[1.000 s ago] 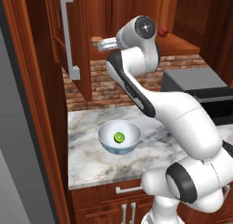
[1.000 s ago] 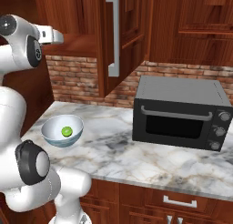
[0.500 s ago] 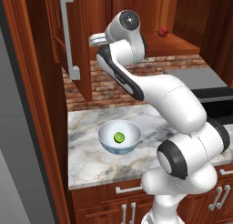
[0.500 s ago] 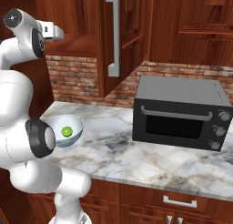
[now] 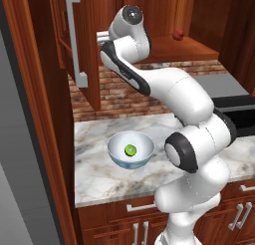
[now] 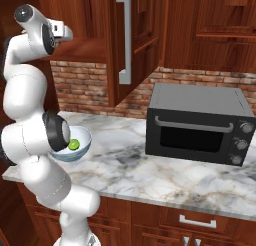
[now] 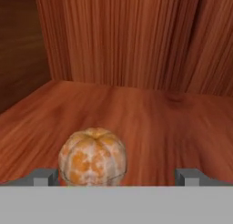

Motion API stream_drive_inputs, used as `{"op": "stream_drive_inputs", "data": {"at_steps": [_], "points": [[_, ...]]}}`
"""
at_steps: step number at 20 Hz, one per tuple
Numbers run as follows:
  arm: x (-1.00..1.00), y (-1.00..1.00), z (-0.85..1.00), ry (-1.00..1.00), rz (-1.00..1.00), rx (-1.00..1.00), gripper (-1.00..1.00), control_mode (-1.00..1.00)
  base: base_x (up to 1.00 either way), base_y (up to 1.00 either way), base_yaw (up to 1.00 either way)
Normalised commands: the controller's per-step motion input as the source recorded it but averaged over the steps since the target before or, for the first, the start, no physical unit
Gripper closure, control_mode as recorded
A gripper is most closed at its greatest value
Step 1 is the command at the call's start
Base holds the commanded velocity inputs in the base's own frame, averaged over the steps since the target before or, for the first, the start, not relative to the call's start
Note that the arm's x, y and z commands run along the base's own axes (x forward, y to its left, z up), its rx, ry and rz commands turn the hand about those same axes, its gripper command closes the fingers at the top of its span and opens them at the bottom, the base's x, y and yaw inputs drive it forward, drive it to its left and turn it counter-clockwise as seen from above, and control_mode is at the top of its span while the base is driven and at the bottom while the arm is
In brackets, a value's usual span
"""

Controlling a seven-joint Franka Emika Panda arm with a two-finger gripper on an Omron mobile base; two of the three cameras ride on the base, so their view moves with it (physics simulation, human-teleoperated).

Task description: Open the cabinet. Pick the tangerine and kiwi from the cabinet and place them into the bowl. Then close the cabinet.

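Observation:
The cabinet (image 5: 90, 64) stands open, its left door swung out with the long silver handle (image 5: 74, 40). My arm reaches into its left part. In the hand view the tangerine (image 7: 93, 157) rests on the cabinet shelf (image 7: 154, 123), between my gripper's (image 7: 119, 177) spread tips and nearer the left fingertip (image 7: 45, 176). The gripper is open and holds nothing. The kiwi (image 5: 130, 150) lies inside the bowl (image 5: 115, 150) on the marble counter. From the right the bowl (image 6: 85, 139) and kiwi (image 6: 74, 144) show beside my arm.
A small red fruit (image 5: 178, 35) sits on the shelf's right side. A black microwave (image 6: 200, 122) stands on the counter (image 6: 150, 175) at the right. The open door (image 6: 112, 50) juts out over the counter. A brick wall (image 6: 82, 87) backs it.
The arm's upper links have swung left and the hand has gone deeper into the cabinet's left side. The kiwi and the bowl have stayed put.

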Motion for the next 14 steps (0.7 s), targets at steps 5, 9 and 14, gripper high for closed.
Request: {"op": "stream_drive_inputs", "data": {"at_steps": [5,9,14], "points": [[0.31,0.09,-0.11,0.00,0.00,0.01,-1.00,-1.00,0.00,0.00,0.00],[0.27,0.06,-0.11,0.00,0.00,0.03,-1.00,-1.00,0.00,0.00,0.00],[0.24,0.07,-0.09,0.00,0.00,0.03,-1.00,-1.00,0.00,0.00,0.00]]}}
